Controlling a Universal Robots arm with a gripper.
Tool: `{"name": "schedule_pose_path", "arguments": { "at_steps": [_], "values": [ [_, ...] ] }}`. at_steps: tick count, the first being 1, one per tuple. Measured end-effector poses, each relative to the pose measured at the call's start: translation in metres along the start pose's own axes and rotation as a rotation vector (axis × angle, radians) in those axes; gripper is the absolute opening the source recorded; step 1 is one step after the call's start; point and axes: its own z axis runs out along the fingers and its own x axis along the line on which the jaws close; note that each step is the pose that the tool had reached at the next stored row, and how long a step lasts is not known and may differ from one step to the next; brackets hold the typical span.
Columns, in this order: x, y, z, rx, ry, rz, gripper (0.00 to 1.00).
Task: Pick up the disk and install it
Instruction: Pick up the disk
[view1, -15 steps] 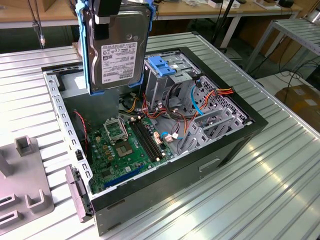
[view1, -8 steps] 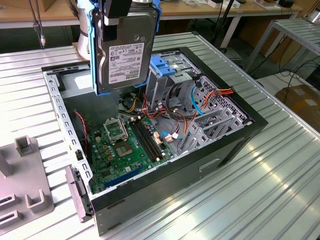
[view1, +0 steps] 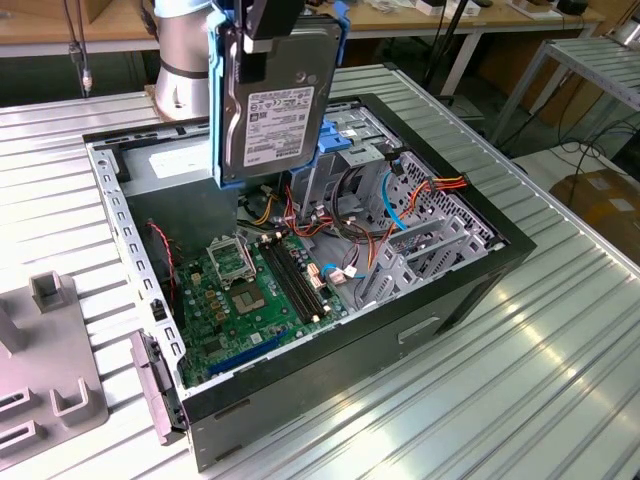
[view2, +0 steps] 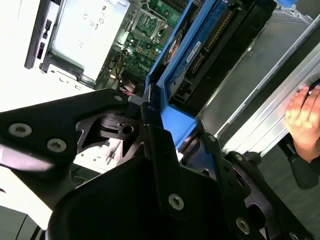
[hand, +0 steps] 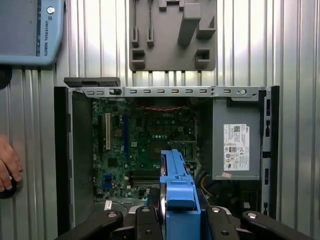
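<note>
Ribbed metal table (view1: 520, 390) runs under the whole scene, with workbenches behind it in the exterior view. Black fingers (hand: 146, 226) press against both broad sides of the disk (view1: 280, 110), so the gripper (hand: 180, 222) is closed on it and carries it. The disk hangs upright, its labelled grey face turned toward the exterior camera and its blue carrier frame running along its edges. In the first wrist view the carrier is seen edge-on between the fingers. The disk sits above the open computer case (view1: 400, 350), over the end nearer the arm's silver body (view1: 185, 50). Just behind it, toward the exterior view's right, stands a metal cage with a blue tab (view1: 345, 140). Below lies the green motherboard (view1: 240, 300), with red and orange cables (view1: 440, 185) and a thin blue cable (view1: 392, 205) looping beside it. A grey power supply (hand: 235, 145) fills one corner of the case. A grey fixture plate (view1: 40, 370) lies on the table at the exterior view's left, apart from the case. A person's hand (hand: 7, 167) rests on the table beside the case.
</note>
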Motion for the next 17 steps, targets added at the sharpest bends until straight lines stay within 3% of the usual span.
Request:
{"name": "schedule_pose_path", "arguments": {
  "at_steps": [6, 17],
  "values": [
    [0.0062, -0.0031, 0.0013, 0.0, 0.0, 0.004, 0.37],
    [0.011, -0.0062, 0.0024, -0.0002, 0.0003, 0.008, 0.37]
  ]
}}
